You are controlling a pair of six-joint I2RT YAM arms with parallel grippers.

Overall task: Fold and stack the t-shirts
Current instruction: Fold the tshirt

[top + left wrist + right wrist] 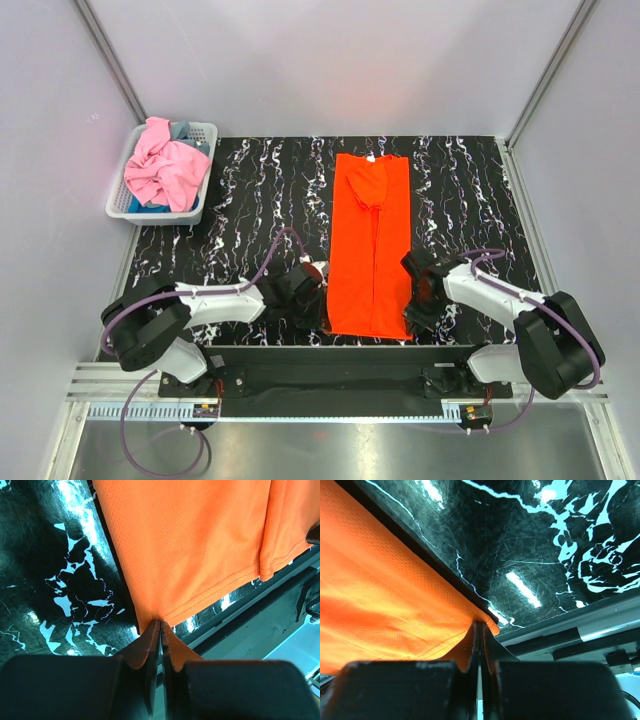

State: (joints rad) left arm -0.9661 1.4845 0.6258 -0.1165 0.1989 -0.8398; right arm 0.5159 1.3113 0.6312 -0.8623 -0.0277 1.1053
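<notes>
The orange t-shirt (371, 240) lies lengthwise on the black marbled table, its sides folded in to a narrow strip. My left gripper (318, 312) is shut on its near left hem corner, seen in the left wrist view (159, 622). My right gripper (412, 318) is shut on the near right hem corner, seen in the right wrist view (481, 625). The orange cloth fills the left wrist view (200, 545) and the right wrist view's left side (380, 600). The pink t-shirt (165, 168) is bunched in the basket, with blue-grey cloth (182, 130) partly hidden behind it.
The white lattice basket (205, 130) stands at the table's far left corner. The table's near edge and a metal rail (340, 355) run just below both grippers. Grey walls close in the back and sides.
</notes>
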